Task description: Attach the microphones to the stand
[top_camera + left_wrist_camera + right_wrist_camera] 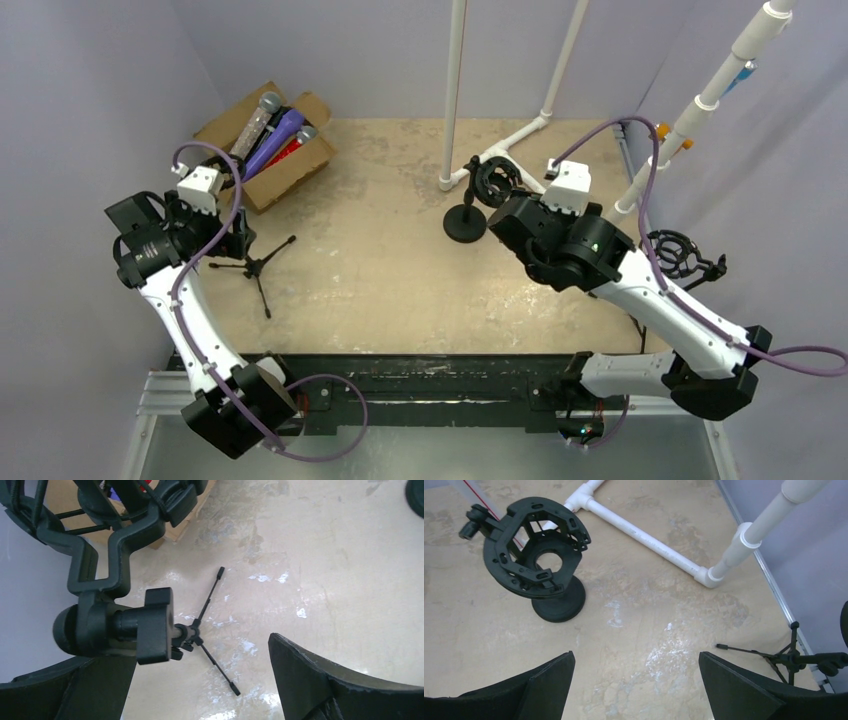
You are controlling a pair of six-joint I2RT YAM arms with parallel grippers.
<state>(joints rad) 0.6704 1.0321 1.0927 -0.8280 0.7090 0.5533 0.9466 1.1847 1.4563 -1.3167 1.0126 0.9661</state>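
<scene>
Several microphones (272, 136), purple, silver glitter and red among them, lie in an open cardboard box (292, 170) at the back left. A small black tripod stand (260, 266) stands just in front of the box. Its ring-shaped mount (117, 527) and clamp knob (152, 626) fill the upper left of the left wrist view. My left gripper (202, 652) is open just short of the stand's stem, with the knob close to the left finger and nothing held. My right gripper (636, 655) is open over bare table, just short of a round-base stand (559, 602) with an empty ring mount (531, 545).
A white pipe frame (455, 90) rises at the back centre, and its foot pipes (649, 542) run across the table. A second tripod with a ring mount (675, 255) stands at the right beside a slanted white pipe (720, 75). Purple walls close in both sides.
</scene>
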